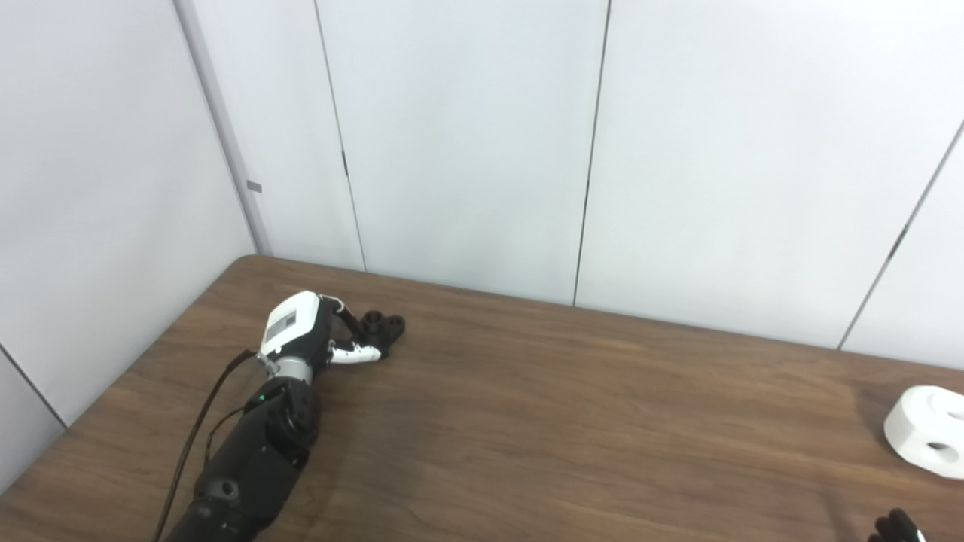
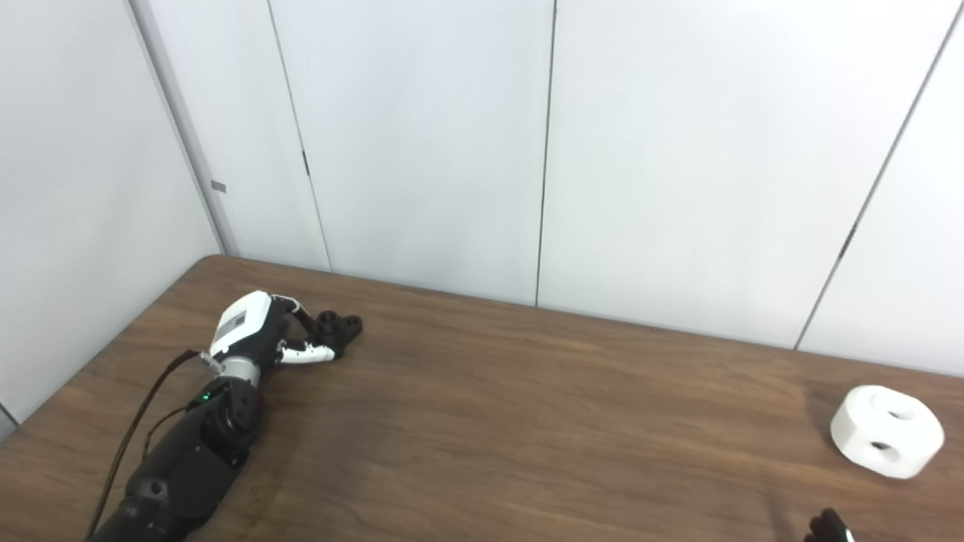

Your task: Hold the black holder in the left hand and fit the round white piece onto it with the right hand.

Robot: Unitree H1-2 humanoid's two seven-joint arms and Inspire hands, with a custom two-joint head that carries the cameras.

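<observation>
The left robot hand (image 1: 301,331) is out at about 10 o'clock on the brown wooden table (image 1: 527,421), near the far left corner. Its fingers (image 1: 354,351) are curled around the black holder (image 1: 382,327), so the hand is clamped on it. The holder sits low on the table — it looks like it is touching the wood, but it is hard to be sure. It is small and dark, with round holes on its top. The left arm (image 1: 248,459) is black and comes up from the bottom left edge. A thin black cable (image 1: 192,436) runs along beside it.

The round white piece (image 2: 887,430) lies on the table at about 3 o'clock, far from the holder, all the way over on the right side. It is thick and round like a fat ring, and it has two holes you can see. Nothing is touching it.

The right robot hand (image 2: 827,527) is just peeking in at about 5 o'clock, at the bottom right edge. Only a little black tip shows — you cannot tell if its fingers are apart or together. It is near the white piece but not touching it.

Behind the table stand plain white wall panels (image 1: 467,135).
</observation>
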